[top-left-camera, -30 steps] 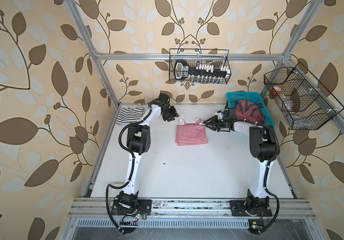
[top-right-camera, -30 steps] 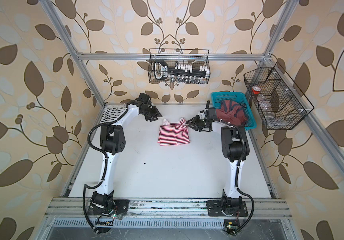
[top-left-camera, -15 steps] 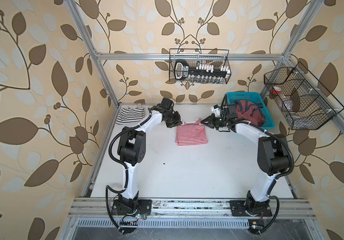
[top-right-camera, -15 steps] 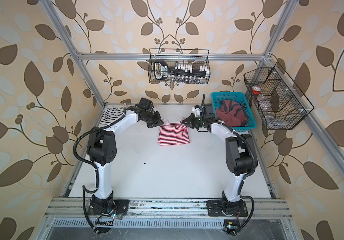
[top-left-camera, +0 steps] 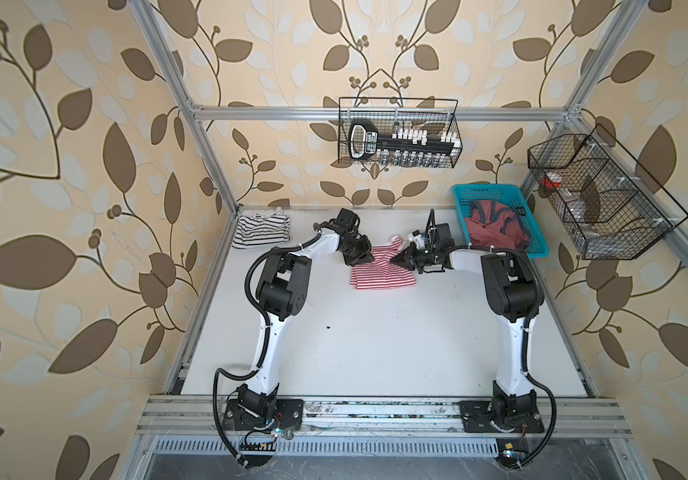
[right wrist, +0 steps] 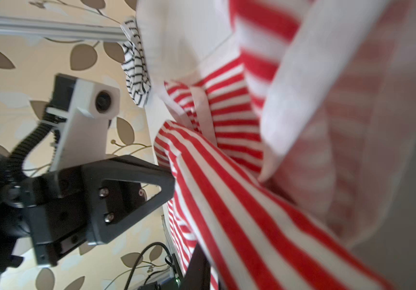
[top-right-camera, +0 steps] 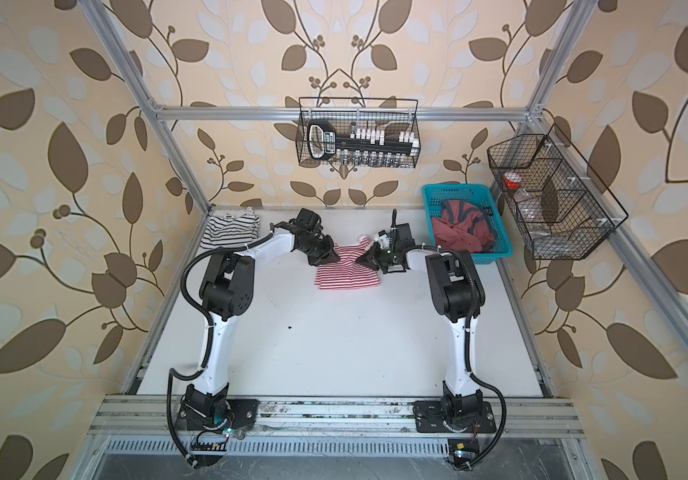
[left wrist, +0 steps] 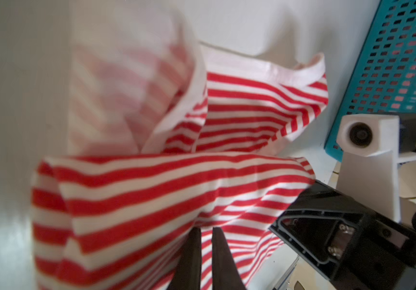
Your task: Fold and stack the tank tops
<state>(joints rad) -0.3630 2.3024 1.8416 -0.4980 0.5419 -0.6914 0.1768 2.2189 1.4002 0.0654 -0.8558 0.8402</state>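
- red-striped top (top-left-camera: pixel 375 276): thin red and white stripes, plain white edging.
- black-striped top (top-left-camera: pixel 261 230): white with bold black stripes.
- basket (top-left-camera: pixel 487 195): turquoise, holding brick-red cloth (top-left-camera: pixel 496 228) with grey-blue trim.
- counter (top-left-camera: pixel 375 340): white.
- walls (top-left-camera: pixel 84 208): beige paper, brown and pale grey leaves.
- arms (top-left-camera: pixel 269 349): white with black joints.
- wire racks (top-left-camera: pixel 608 216): black.

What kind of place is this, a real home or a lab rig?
Most likely a lab test cell dressed as a home: an aluminium frame boxes in leaf-patterned wallpaper, two robot arms are bolted to a rail beside a white table, and a wire basket hangs from the frame.
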